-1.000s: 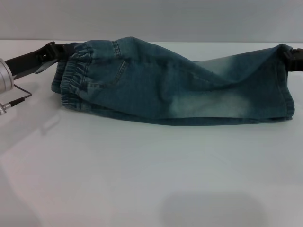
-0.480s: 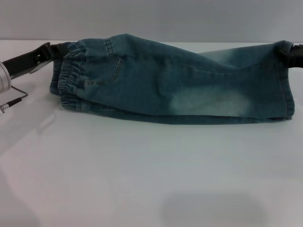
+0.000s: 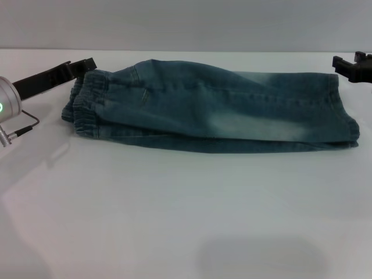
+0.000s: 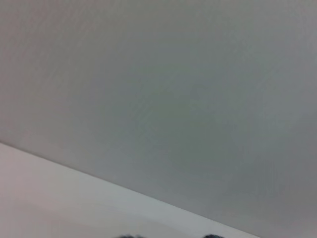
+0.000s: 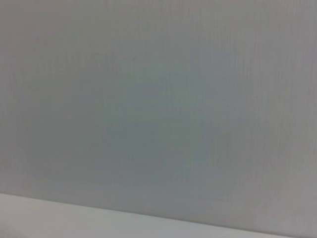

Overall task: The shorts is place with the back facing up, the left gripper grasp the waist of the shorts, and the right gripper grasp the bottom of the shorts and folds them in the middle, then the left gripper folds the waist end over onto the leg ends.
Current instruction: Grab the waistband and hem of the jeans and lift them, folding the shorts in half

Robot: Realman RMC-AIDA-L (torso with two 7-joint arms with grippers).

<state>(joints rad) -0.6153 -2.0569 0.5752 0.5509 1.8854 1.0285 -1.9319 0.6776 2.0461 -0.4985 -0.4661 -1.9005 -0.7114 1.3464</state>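
Observation:
The shorts [image 3: 221,110] lie flat on the white table [image 3: 174,209] in the head view, folded lengthwise into one long band of faded blue denim. The ruffled waist of the shorts [image 3: 87,107] is at the left end. The hemmed leg ends [image 3: 344,113], the bottom of the shorts, are at the right. My left gripper [image 3: 84,65] is just off the far corner of the waistband, open and holding nothing. My right gripper [image 3: 347,61] is beside the far corner of the leg ends, open and clear of the cloth. Both wrist views show only wall and table.
The table's far edge meets a grey wall [image 3: 186,23] right behind the shorts. The left arm's silver wrist [image 3: 7,104] with its green light and a thin cable [image 3: 20,129] sits low at the left edge. Bare table stretches in front of the shorts.
Both grippers held the far edge of the shorts up a second ago. They have let go, the cloth has dropped flat, and the right one has drawn slightly away from it.

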